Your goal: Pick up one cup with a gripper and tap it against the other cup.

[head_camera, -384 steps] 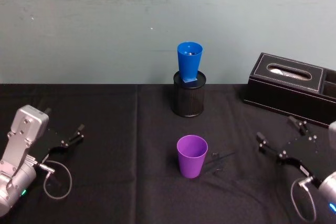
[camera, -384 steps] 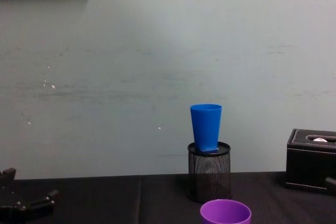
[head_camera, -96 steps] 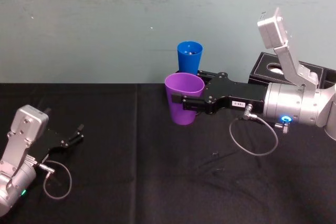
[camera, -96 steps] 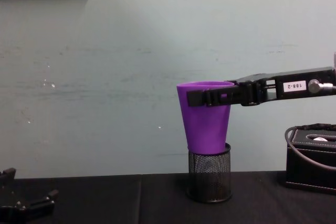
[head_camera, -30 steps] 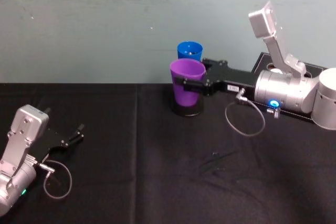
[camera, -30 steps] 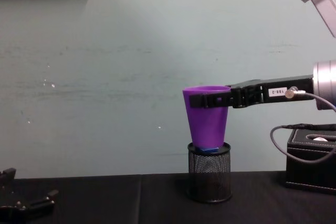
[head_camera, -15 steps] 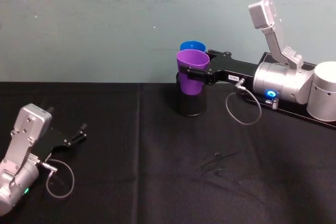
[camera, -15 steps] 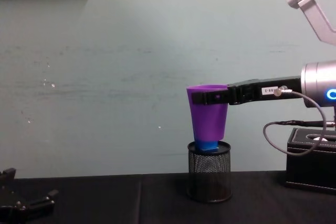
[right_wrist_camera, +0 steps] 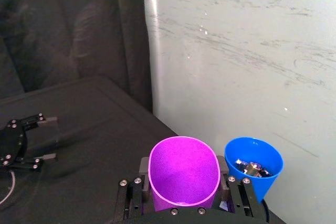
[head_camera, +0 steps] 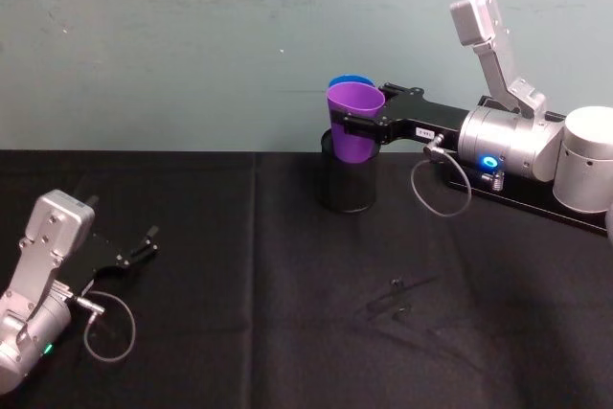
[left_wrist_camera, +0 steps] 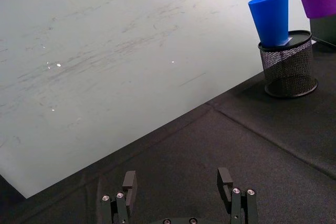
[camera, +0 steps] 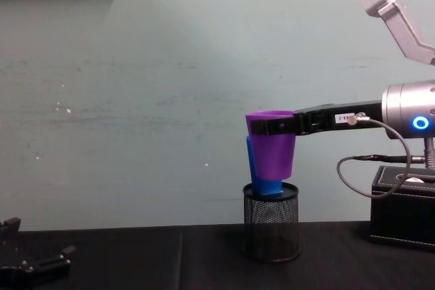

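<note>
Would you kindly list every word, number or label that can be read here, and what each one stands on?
White label on the right gripper, which holds the purple cup: dark print, too small to read.
Purple cup, blue cup, mesh holder, black box, parked left gripper low at the table's left: no text seen on any of them.

A small white label (camera: 342, 119) sits on the right gripper (camera: 270, 125); its dark print is too small to read. No other writing is legible.
</note>
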`<state>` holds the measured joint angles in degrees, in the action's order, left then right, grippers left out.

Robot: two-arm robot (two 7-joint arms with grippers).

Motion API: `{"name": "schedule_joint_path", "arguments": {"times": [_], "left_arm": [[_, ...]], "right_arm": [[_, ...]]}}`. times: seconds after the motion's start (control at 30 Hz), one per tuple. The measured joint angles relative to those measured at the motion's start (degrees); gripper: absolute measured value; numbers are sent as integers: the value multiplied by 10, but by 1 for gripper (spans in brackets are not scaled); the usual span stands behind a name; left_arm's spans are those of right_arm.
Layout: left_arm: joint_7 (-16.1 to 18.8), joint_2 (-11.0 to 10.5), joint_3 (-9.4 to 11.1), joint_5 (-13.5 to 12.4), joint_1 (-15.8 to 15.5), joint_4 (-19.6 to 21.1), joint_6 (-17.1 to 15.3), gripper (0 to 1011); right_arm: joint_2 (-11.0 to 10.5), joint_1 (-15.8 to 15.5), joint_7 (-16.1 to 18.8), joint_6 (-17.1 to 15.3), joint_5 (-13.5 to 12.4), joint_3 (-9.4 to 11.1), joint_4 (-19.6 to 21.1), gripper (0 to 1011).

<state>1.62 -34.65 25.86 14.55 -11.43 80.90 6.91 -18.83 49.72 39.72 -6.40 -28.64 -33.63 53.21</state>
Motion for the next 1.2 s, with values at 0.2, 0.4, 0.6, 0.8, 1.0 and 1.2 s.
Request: {"name": "schedule_joint_path", "arguments": {"times": [0.2,0.4,0.6,0.8,1.0,1.2], "left_arm": [[0,0,0,0,0,0,0,1005],[0,0,0,0,0,0,0,1004],[0,0,0,0,0,0,0,1004],[0,0,0,0,0,0,0,1004],[0,0,0,0,0,0,0,1005],[0,0,0,0,0,0,0,1004]], "right_arm": [[10,6,0,7,8,6,-20,723],[22,14,3,13,14,11,-43,724],[34,26,8,21,21,15,-72,724],[44,37,12,29,28,20,-95,724],[53,47,14,38,36,28,-118,724],[58,50,16,40,42,35,-125,724]]}}
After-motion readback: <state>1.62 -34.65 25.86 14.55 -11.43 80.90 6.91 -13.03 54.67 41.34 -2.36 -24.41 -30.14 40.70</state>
